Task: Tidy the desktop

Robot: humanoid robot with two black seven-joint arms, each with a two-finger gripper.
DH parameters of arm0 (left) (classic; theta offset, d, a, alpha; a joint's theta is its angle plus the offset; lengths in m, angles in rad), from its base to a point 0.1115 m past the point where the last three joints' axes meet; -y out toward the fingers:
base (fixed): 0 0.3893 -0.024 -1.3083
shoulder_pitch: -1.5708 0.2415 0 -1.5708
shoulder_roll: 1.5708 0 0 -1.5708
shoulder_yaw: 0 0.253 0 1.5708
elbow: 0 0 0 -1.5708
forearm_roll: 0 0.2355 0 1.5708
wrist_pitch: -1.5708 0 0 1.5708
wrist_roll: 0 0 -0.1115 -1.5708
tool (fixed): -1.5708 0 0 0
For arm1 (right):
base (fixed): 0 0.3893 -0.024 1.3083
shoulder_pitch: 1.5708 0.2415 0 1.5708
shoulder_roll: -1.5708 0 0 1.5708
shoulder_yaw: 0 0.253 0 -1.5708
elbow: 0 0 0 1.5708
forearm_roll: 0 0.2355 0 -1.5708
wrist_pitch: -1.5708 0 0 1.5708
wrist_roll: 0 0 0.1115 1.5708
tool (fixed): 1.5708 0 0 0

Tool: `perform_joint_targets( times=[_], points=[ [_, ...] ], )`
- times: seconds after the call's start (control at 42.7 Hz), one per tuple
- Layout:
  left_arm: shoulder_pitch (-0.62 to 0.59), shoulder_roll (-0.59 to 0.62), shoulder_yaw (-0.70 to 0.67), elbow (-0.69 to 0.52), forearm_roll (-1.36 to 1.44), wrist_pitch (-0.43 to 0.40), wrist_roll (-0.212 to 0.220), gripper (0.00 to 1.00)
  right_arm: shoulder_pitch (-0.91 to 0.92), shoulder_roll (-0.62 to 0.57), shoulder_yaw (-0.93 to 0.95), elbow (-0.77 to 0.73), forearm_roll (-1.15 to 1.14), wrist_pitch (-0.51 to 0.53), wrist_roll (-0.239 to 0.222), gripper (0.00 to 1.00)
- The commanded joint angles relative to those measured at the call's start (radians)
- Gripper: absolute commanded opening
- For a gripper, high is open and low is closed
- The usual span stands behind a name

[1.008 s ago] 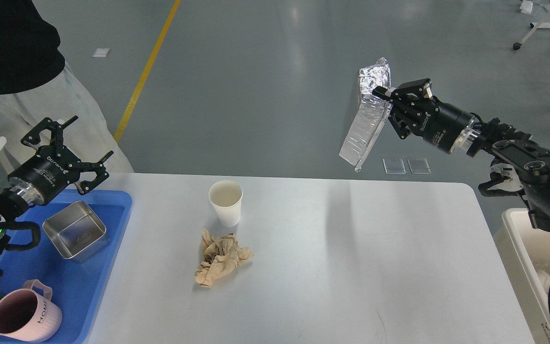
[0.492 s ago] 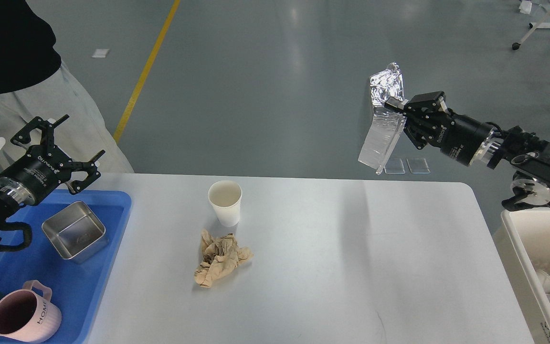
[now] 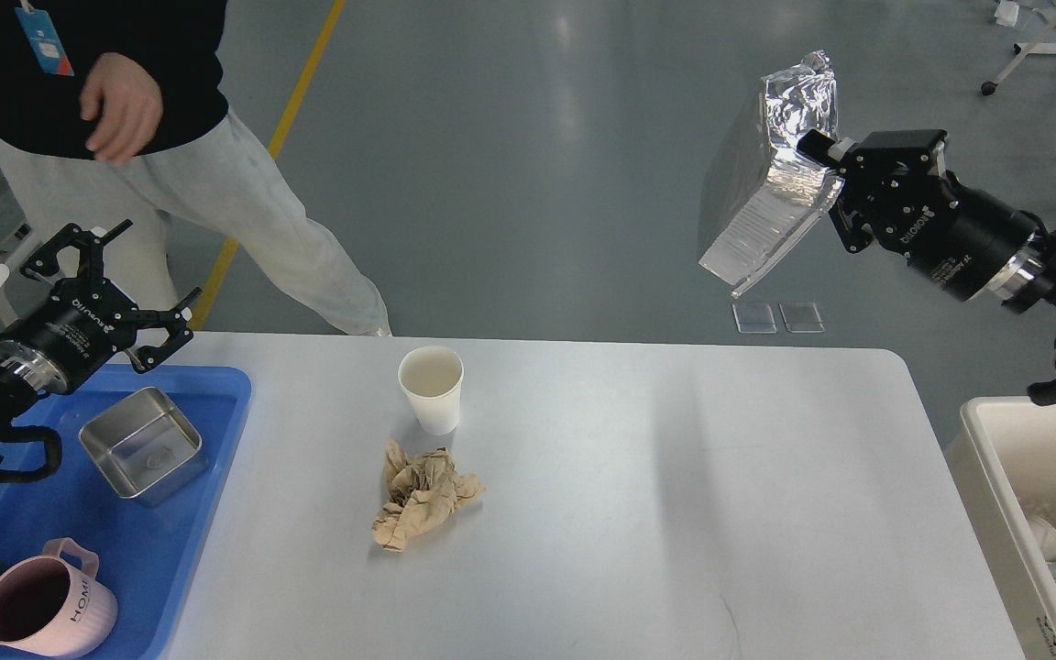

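The wide, matte white-grey desk (image 3: 638, 513) with rounded corners fills the lower middle of the head view, and two pieces of litter sit on it near its centre: a white paper cup (image 3: 432, 389) standing upright, and a crumpled brown paper wad (image 3: 420, 497) lying just in front of it. At the desk's left end lies a blue plastic tray (image 3: 207, 513) holding a square stainless steel tin (image 3: 141, 444) and a pink ribbed mug (image 3: 44, 612). The right gripper (image 3: 823, 163) is raised high beyond the far right corner of the desk, its fingers pinched on a crinkled silver foil container (image 3: 766, 192) that hangs tilted from them over the floor. The left gripper (image 3: 120, 280) hovers above the far end of the tray with its fingers spread wide and nothing between them. A cream plastic bin (image 3: 995, 458) stands just off the desk's right edge, with what looks like foil and other waste already in it. A person in a black top and pale trousers (image 3: 216, 183) stands behind the desk's left corner. The step in hand appears to be disposal of the foil container; the next move likely calls for swinging the right arm back over the bin's opening and parting the fingers only once the container hangs clear inside the rim, since the light, stiff foil could catch on the edge.
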Motion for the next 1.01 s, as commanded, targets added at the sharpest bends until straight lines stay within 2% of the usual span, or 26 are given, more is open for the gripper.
perform_joint_targets(
  times=[0.0, 0.234, 0.258, 0.328, 0.539, 0.562, 0.726, 0.844, 0.984],
  points=[
    [0.0, 0.002, 0.0, 0.001, -0.001, 0.0, 0.0, 0.98, -0.002, -0.022, 0.008, 0.038, -0.227, -0.028, -0.001, 0.0],
    [0.003, 0.0, 0.0, 0.003, -0.001, 0.0, 0.0, 0.98, 0.01, -0.123, 0.003, 0.131, -0.467, -0.025, -0.004, 0.0],
    [0.001, 0.0, 0.0, 0.003, -0.001, 0.0, 0.0, 0.98, 0.013, -0.155, 0.003, 0.172, -0.564, -0.026, -0.004, 0.0],
    [0.001, -0.001, 0.0, 0.003, -0.001, 0.0, 0.0, 0.98, 0.013, -0.192, 0.003, 0.212, -0.653, -0.029, -0.004, 0.0],
    [0.003, -0.001, 0.002, 0.003, 0.0, 0.0, 0.0, 0.98, 0.028, -0.298, 0.008, 0.332, -0.764, -0.031, 0.0, 0.0],
    [0.003, -0.001, 0.002, 0.003, -0.001, 0.0, 0.0, 0.98, 0.04, -0.336, 0.008, 0.393, -0.809, -0.032, 0.011, 0.0],
    [0.003, -0.001, 0.002, 0.003, -0.001, 0.0, 0.0, 0.98, 0.05, -0.364, 0.0, 0.461, -0.915, -0.043, 0.026, 0.0],
    [0.003, 0.0, 0.002, 0.003, -0.001, 0.0, 0.0, 0.98, 0.047, -0.368, -0.023, 0.466, -1.092, -0.061, 0.026, 0.0],
    [0.008, 0.002, 0.002, 0.003, -0.001, 0.001, 0.0, 0.98, 0.047, -0.37, -0.034, 0.46, -1.234, -0.078, 0.002, 0.0]
  ],
)
